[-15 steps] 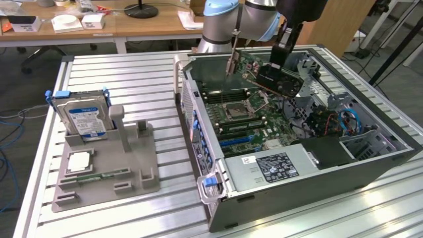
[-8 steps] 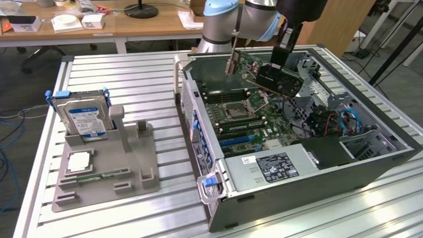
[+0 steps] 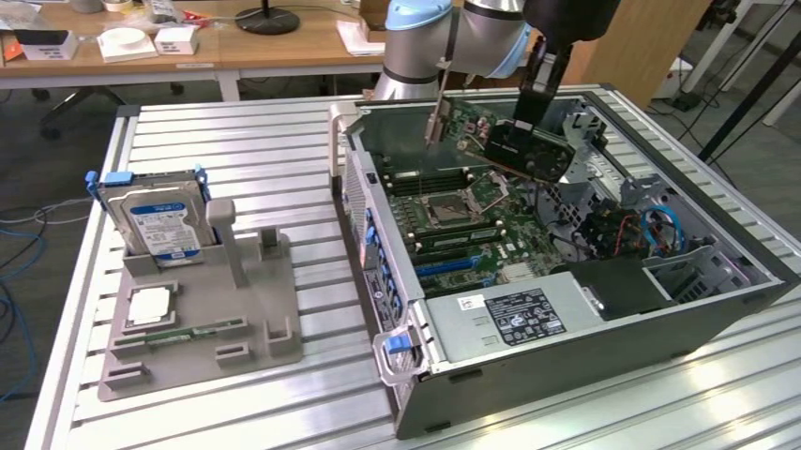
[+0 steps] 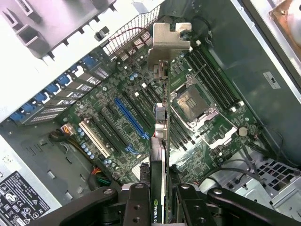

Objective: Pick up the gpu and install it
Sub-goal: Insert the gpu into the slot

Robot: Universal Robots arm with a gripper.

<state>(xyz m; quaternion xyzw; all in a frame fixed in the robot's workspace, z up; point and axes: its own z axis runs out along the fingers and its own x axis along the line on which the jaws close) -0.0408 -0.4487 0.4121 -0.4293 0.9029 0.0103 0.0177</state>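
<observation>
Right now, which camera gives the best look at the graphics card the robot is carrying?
The exterior view: the gpu shows its broad side, black cooler and silver bracket, held over the open computer case. The wrist view sees it edge-on, a thin strip with the bracket at its far end, clamped in the tool.

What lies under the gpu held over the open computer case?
The motherboard, with its CPU socket and blue slot to either side. The strip of board directly beneath the gpu itself is covered.
</observation>
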